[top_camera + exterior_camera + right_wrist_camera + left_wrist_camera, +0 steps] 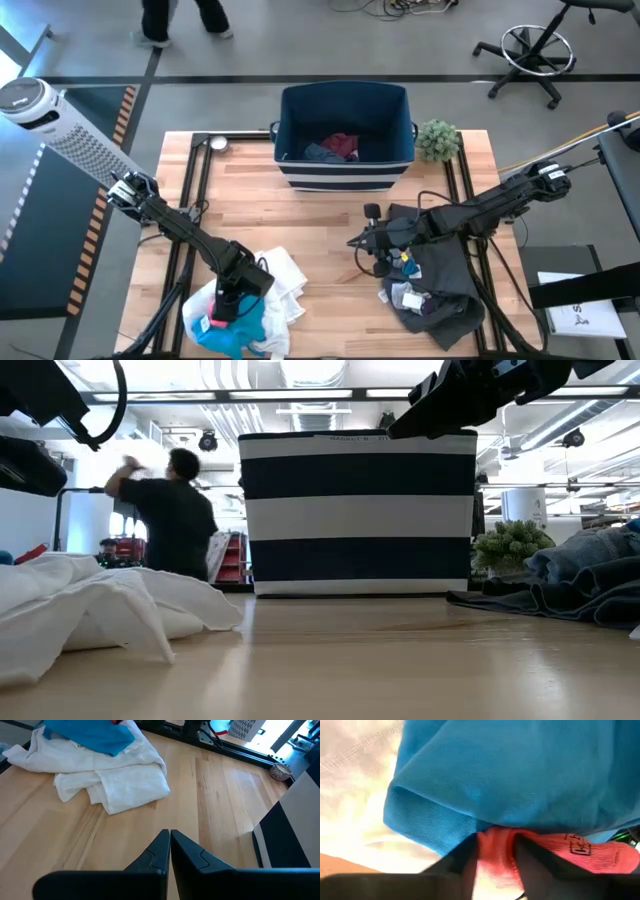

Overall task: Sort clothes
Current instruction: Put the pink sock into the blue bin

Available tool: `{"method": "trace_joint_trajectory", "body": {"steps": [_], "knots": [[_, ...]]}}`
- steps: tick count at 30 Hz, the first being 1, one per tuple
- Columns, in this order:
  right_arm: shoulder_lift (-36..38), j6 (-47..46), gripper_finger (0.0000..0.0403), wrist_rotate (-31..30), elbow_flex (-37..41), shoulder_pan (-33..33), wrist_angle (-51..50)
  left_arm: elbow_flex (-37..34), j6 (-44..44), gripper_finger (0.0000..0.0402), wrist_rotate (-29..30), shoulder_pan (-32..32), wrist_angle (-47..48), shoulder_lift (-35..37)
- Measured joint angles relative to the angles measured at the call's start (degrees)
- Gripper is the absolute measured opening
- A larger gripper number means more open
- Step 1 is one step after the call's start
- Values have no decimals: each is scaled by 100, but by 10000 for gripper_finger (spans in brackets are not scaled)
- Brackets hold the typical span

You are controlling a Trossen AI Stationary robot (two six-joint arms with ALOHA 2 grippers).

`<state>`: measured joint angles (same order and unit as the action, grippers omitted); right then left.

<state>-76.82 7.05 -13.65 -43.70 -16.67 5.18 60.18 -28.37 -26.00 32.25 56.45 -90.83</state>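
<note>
A pile lies at the table's near left: a large white garment (285, 280), a teal-blue piece (248, 322) on top of it, and a red piece (580, 852) with dark lettering under the teal one's folded edge. My left gripper (224, 304) is down in this pile, shut on the red piece. My right gripper (353, 241) is shut and empty over bare wood at mid-table, just left of the large dark grey garment (445, 285), which lies flat at the near right. Maroon and grey pieces (338, 147) lie inside the navy striped bin (345, 172). My left gripper pinches one end of the red piece (495, 851) between its two fingers (466, 856), right below the teal piece's folded edge (435, 820). The fingers come from above, pointing down into the pile. The rest of the red piece lies on the pile, partly under the teal cloth.
The bin stands at the far middle with a small green plant (437, 140) to its right. Small light pieces (410, 297) lie on the dark grey garment. Bare wood (320, 215) lies between the pile, the bin and the dark garment. A person (170, 515) stands beyond the table.
</note>
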Motion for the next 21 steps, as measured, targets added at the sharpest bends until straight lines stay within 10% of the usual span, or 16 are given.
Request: {"method": "trace_joint_trajectory", "body": {"steps": [5, 21], "knots": [[0, 0, 0, -36, 0, 0, -43, 0, 23, 9, -122, 0, 64, 66], [30, 48, 0, -498, 0, -149, -344, 788, -189, 1, 1669, -327, 595, 1016]]}}
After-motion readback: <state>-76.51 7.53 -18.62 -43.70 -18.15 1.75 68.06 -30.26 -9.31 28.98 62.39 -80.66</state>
